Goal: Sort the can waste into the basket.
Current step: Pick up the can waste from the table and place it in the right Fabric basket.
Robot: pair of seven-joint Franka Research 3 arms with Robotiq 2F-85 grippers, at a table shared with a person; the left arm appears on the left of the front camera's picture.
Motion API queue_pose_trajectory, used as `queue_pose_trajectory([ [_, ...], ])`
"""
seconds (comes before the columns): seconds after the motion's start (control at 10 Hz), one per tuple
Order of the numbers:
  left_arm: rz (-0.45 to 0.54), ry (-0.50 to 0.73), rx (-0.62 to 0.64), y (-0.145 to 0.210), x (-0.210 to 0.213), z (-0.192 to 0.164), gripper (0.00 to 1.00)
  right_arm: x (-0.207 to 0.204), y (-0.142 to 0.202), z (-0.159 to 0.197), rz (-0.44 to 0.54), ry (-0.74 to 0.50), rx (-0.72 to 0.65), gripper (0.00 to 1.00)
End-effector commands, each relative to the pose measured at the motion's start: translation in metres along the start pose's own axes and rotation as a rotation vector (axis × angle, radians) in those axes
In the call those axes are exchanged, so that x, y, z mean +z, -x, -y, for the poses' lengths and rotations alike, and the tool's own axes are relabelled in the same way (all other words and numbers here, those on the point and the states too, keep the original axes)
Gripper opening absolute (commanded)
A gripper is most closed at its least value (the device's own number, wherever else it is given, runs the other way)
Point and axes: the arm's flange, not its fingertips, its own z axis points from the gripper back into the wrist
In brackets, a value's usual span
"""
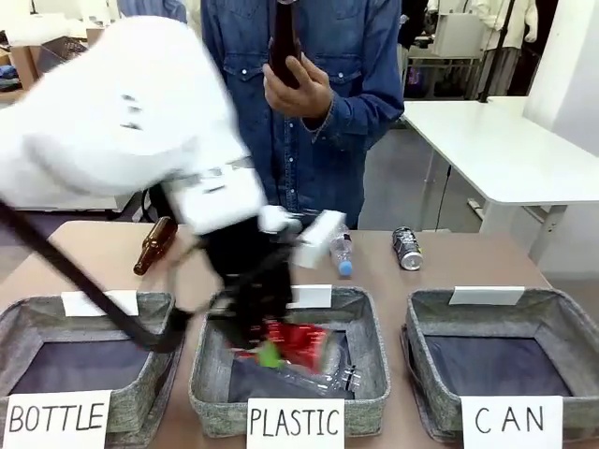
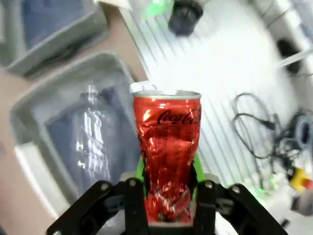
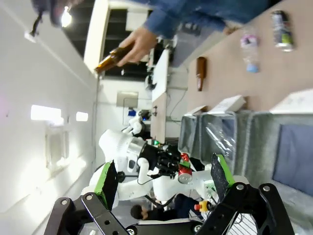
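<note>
Can waste sits in two places. One shiny red metal drink can (image 2: 167, 147), dented and marked with black lettering, stands upright at the centre of the left wrist view. The left gripper (image 2: 167, 188) pinches it low on its body between green pads, jaws closed tight against it. In the front view this red can (image 1: 298, 341) hangs at lower centre, above the square grey fabric basket signed "PLASTIC" (image 1: 374, 360), where a clear plastic bottle (image 1: 314, 379) lies. The dark grey-black can with silver ends (image 1: 406, 248) rests on the brown table (image 1: 94, 253), right of centre. The square grey fabric basket signed "CAN" (image 1: 547, 299) takes the lower right corner. Along the bottom of the right wrist view, the right gripper (image 3: 164, 166) has its jaws spread wide with nothing between them. At top centre of the front view a person's hand (image 1: 304, 94) holds a brown glass bottle (image 1: 284, 42). Another brown bottle (image 1: 154, 245) lies on the table at the left.
</note>
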Motion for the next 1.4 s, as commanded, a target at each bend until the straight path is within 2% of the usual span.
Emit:
queue_pose_trajectory([
  [0.0,-0.065,-0.051,-0.167,-0.039,-0.002,-0.065,0.38,0.036,0.003,0.01,-0.017,0.033,-0.066,1.0],
  [0.1,-0.065,-0.001,-0.257,-0.083,-0.018,-0.1,0.38,0.052,0.012,0.026,-0.028,0.016,-0.063,1.0],
  [0.2,-0.056,0.043,-0.326,-0.125,-0.026,-0.132,0.38,0.024,0.006,0.011,0.017,0.024,-0.034,1.0],
  [0.4,-0.077,-0.009,-0.327,-0.201,-0.048,-0.197,0.38,0.024,0.006,0.011,0.017,0.024,-0.034,1.0],
  [0.5,-0.091,-0.043,-0.297,-0.223,-0.063,-0.226,0.38,0.024,0.006,0.011,0.017,0.024,-0.034,1.0],
  [0.6,-0.095,-0.003,-0.265,-0.231,-0.069,-0.247,0.38,0.024,0.006,0.011,0.017,0.024,-0.034,1.0],
  [0.8,-0.082,-0.025,-0.203,-0.228,-0.076,-0.266,0.38,0.024,0.006,0.011,0.017,0.024,-0.034,1.0],
  [1.2,-0.101,-0.026,-0.162,-0.216,-0.081,-0.265,0.38,0.024,0.006,0.011,0.017,0.024,-0.034,1.0],
  [1.3,-0.112,-0.017,-0.17,-0.216,-0.084,-0.262,0.97,0.024,0.006,0.011,0.017,0.024,-0.034,1.0],
])
